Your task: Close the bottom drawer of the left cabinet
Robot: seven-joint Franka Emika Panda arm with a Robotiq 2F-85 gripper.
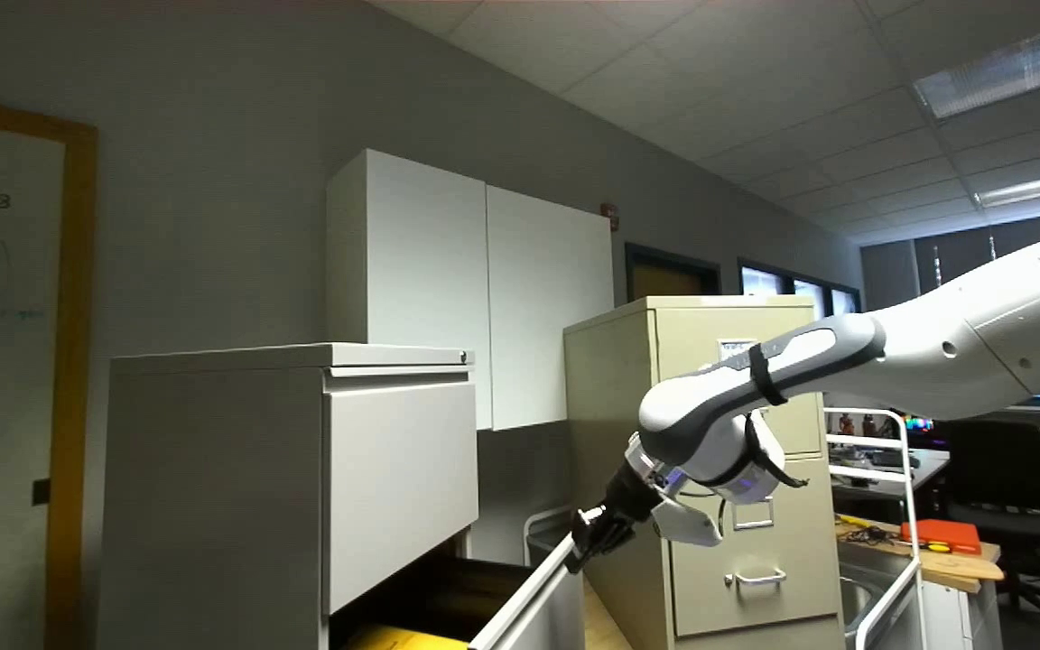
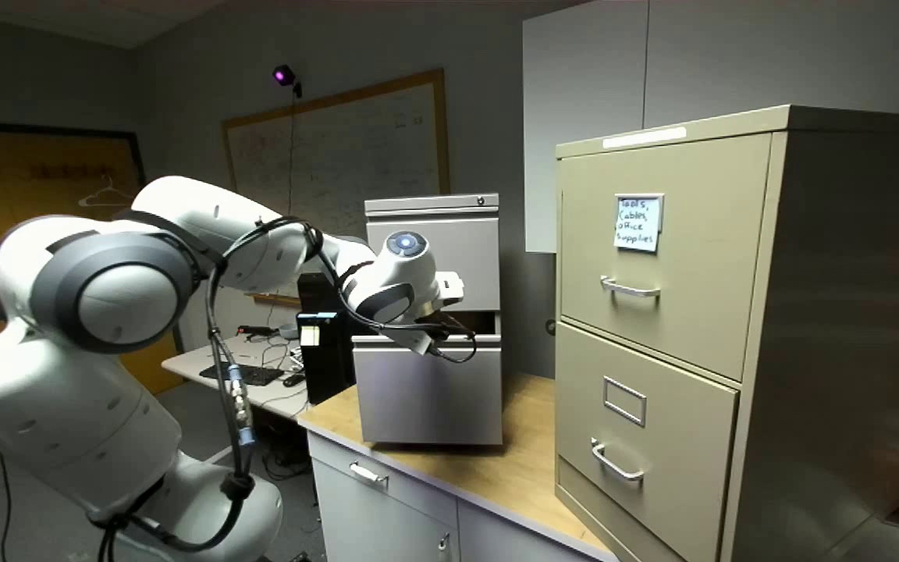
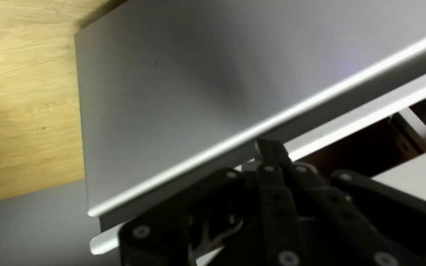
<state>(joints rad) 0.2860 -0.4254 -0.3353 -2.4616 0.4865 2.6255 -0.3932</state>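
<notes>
The left cabinet (image 1: 213, 487) is pale grey-white with plain flat fronts; it also shows in an exterior view (image 2: 474, 254). Its bottom drawer (image 1: 549, 614) is pulled out, with something yellow inside. The drawer's flat front also shows in an exterior view (image 2: 430, 402) and in the wrist view (image 3: 154, 103). The drawer front above it is shut. My gripper (image 1: 581, 546) is at the top edge of the bottom drawer's front. In the wrist view the black fingers (image 3: 272, 149) are together, with nothing visible between them; their tips overlap the top rim. I cannot tell whether they touch it.
A beige filing cabinet (image 2: 652, 328) with handled drawers stands beside the left cabinet, near the arm. Both stand on a wooden counter (image 2: 531, 460). White wall cupboards (image 1: 547, 307) hang behind. A cable loop (image 2: 457, 355) hangs from the wrist.
</notes>
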